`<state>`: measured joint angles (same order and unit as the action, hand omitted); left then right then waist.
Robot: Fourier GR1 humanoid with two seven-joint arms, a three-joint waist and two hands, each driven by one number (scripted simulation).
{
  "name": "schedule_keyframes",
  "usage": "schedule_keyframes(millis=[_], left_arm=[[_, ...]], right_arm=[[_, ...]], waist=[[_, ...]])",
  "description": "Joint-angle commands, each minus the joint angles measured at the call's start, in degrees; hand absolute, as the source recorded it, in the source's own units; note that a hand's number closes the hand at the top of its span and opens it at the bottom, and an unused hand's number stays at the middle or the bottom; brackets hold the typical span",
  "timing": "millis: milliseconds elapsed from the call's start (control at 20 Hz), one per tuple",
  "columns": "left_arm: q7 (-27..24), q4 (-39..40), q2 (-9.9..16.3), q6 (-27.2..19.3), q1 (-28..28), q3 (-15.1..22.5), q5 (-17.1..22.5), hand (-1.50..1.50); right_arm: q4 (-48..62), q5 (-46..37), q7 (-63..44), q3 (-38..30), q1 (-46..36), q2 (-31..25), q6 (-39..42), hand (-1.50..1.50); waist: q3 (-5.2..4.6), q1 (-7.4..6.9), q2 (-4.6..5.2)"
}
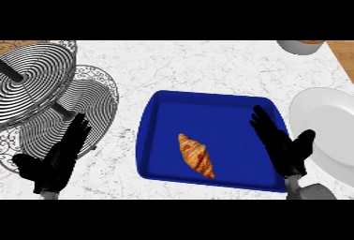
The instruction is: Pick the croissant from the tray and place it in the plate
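Both hands are open and hold nothing: right hand (282,143) over the blue tray (160,136), beside the flaky croissant (196,155); left hand (59,157) rests apart.

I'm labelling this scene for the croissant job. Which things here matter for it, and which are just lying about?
Part of the job: croissant, blue tray, white plate, right hand.

Just lying about: wire rack at left, cup at the top edge, resting left hand.
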<state>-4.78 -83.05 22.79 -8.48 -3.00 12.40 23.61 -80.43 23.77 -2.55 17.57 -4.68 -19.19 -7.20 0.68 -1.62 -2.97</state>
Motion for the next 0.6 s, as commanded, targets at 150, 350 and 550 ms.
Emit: schedule_keyframes(millis=[150,350,550], left_arm=[[-2.5,-8.8,5.3,2.6,9.1,2.4,-7.4,0.0],[-3.6,-10.4,5.7,6.0,11.7,6.4,-9.6,0.0],[-2.4,-10.7,5.6,7.7,16.1,8.2,-10.6,0.0]], right_arm=[[7.9,-3.7,-21.7,11.3,-12.9,-2.9,7.8,-1.5],[6.1,-17.8,-24.7,23.1,-21.0,-12.8,18.2,-1.5],[5.0,-25.2,-29.3,32.0,-32.7,-12.9,29.0,-1.5]], waist=[[-0.87,-4.18,3.97],[-1.83,-9.7,3.88],[-1.31,-10.09,4.25]])
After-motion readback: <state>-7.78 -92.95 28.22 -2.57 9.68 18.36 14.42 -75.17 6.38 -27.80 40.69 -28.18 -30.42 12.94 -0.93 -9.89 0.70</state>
